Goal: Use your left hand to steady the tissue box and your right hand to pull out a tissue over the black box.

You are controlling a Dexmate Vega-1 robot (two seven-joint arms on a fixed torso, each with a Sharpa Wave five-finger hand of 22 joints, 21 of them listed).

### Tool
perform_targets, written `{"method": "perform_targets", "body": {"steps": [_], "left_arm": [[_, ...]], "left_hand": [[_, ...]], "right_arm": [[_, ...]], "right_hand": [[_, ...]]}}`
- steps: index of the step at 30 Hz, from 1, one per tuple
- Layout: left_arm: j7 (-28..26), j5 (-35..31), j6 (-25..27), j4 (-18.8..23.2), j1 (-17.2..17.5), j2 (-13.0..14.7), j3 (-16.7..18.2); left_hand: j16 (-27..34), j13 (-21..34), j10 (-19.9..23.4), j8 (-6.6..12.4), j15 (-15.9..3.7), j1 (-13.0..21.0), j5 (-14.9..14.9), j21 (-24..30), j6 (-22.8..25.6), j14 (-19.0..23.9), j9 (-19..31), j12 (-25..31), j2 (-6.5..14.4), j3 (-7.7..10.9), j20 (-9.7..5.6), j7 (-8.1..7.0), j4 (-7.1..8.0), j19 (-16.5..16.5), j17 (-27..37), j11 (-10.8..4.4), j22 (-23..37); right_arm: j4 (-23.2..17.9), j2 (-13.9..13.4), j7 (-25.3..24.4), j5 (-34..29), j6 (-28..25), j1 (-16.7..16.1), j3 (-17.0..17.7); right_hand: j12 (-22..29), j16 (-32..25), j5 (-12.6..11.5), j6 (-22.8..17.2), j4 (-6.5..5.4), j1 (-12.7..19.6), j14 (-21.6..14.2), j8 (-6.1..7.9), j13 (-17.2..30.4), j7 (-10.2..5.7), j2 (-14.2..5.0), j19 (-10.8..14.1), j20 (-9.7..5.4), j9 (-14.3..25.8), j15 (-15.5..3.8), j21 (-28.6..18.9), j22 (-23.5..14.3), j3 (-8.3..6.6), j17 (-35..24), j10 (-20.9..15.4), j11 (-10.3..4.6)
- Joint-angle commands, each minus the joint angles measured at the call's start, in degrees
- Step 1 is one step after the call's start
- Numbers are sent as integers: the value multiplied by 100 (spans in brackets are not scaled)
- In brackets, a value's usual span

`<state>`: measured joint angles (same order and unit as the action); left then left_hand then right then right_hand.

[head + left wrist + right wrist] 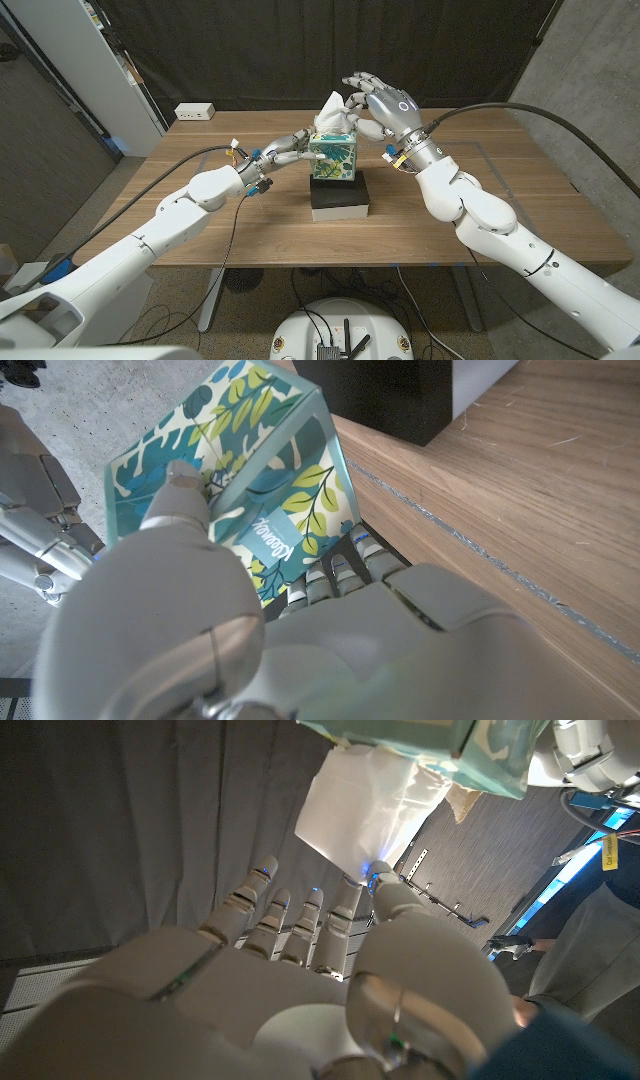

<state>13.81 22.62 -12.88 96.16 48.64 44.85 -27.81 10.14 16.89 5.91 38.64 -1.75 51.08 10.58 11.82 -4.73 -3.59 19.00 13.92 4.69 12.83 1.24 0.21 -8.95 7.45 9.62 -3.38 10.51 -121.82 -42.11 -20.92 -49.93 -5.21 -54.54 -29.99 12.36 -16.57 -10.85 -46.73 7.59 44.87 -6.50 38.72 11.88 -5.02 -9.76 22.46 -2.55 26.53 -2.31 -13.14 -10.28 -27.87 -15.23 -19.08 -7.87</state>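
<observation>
The tissue box (332, 157), printed with green and yellow leaves on pale teal, stands upright on the black box (339, 199) slightly above the middle of the head view. A white tissue (331, 108) sticks up out of its top.

The left hand (283, 150) reaches in from the left of the frame and presses against the box's left side; in the left wrist view its fingers (185, 500) lie on the printed cardboard (262, 480), thumb on one face and the other fingers under the lower edge, so the box is gripped.

The right hand (378, 103) hangs above and just right of the box top, in the upper middle of the head view. In the right wrist view the thumb tip (385, 892) and a neighbouring finger pinch the lower corner of the tissue (365, 810), while the other fingers stand loosely apart beside it. The tissue's other end is inside the box (430, 745).

The black box rests on a white base on the wooden table (180, 215). A white power strip (194, 112) lies at the table's far left corner, upper left of the frame, before a dark curtain (300, 45).
</observation>
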Motion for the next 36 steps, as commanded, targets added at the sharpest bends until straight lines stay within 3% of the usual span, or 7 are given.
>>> {"method": "perform_targets", "body": {"steps": [1,16,36], "left_arm": [[31,12,28,-19,-40,-12,-17],[50,30,13,-14,-18,16,-6],[97,55,29,-12,-28,60,11]], "left_hand": [[5,33,11,25,-9,-42,-4,21,-75,-55,17,-26,26,59,-29,-3,-5,7,15,16,26],[7,35,-1,39,-8,-52,-4,20,-86,-59,10,-31,23,64,-27,-5,-11,0,15,11,26],[6,37,-2,61,-2,-60,-4,19,-101,-76,0,-31,22,75,-22,-1,-18,-6,14,11,26]], "right_arm": [[129,86,-208,-181,-60,80,-72],[439,288,-883,81,223,201,-48],[707,510,-1359,153,296,432,-106]], "right_hand": [[-4,-26,-37,50,-31,-27,60,85,22,15,-70,-23,-251,96,-798,8,-29,29,-41,2,-41],[-20,-71,-78,148,-96,-17,113,315,48,-16,-97,-51,-292,378,-795,22,-30,121,-139,1,-19],[-33,-105,-112,246,-142,12,152,535,68,-43,-107,-71,-307,646,-801,29,-32,195,-209,8,-28]]}}
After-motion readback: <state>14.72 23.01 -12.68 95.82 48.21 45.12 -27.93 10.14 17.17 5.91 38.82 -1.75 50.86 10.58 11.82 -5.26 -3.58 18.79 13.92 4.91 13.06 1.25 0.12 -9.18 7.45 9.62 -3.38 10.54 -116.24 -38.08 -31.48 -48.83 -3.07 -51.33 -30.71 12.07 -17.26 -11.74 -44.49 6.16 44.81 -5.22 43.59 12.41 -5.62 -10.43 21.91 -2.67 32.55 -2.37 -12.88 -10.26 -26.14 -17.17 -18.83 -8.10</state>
